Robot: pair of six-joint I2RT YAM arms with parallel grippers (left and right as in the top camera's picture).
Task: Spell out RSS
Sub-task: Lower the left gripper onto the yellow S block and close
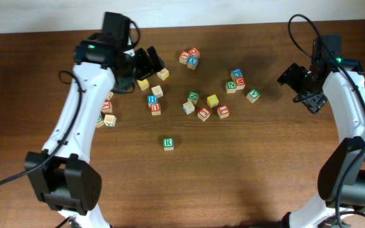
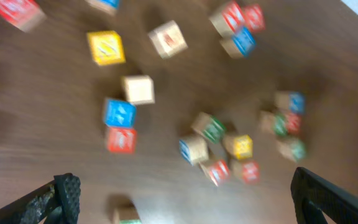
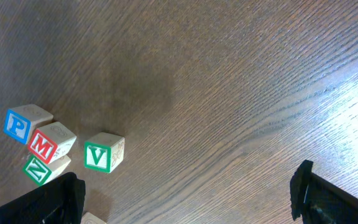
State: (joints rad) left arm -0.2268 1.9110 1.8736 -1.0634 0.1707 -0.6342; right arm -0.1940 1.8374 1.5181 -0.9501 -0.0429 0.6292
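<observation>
My left claw [image 2: 188, 202] and right claw [image 3: 188, 202] both gaped wide, empty. The wooden green R cube [image 1: 168, 143] sat alone at six o'clock of the scatter. The central yellow cube [image 1: 212, 100] and the ten-o'clock yellow cube [image 1: 143, 83] were unreadable. Blue P cube [image 3: 18, 126], red M cube [image 3: 44, 146] and green V cube [image 3: 103, 152] lay at my right claw's eight o'clock.

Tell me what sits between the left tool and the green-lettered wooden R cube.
Overhead view: a pale wooden cube, a blue-faced cube and a red-faced cube lie between the left tool and the green R cube.
</observation>
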